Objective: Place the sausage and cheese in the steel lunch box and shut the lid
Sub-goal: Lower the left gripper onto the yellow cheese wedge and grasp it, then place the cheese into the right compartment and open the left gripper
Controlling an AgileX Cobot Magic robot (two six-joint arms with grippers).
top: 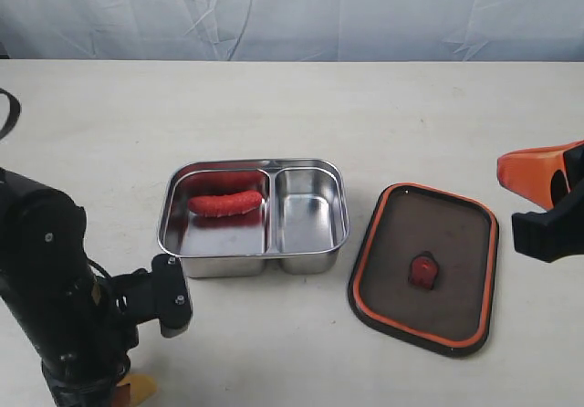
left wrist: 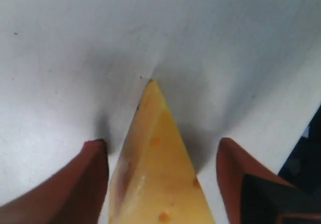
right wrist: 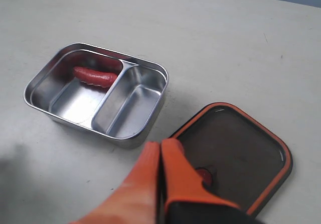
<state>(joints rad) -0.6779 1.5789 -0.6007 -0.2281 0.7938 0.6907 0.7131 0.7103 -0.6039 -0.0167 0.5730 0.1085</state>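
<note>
Halfway there, by the look of it. Got the sausage (top: 225, 203) lying in the larger compartment of the steel lunch box (top: 255, 164), so on to the cheese step. Cheese (left wrist: 155, 184) out on the bench (top: 365, 106), down-left of the box in the exterior view, straddled by the left pincer (left wrist: 161, 143), spread wide and seemingly not clamped. Needs a squeeze, a lift, then a drop into the smaller compartment. Lid (top: 456, 243) upside down right of the box, right pincer (right wrist: 160, 148) shut on nothing near it.

Exterior cam sits high, looking down across the table (top: 292, 106) at steel lunch box (top: 310, 263) and lid (top: 447, 234), both shared with right wrist cam angled over the right pincer (right wrist: 160, 143); left wrist cam sits very close on the cheese (left wrist: 160, 184).
</note>
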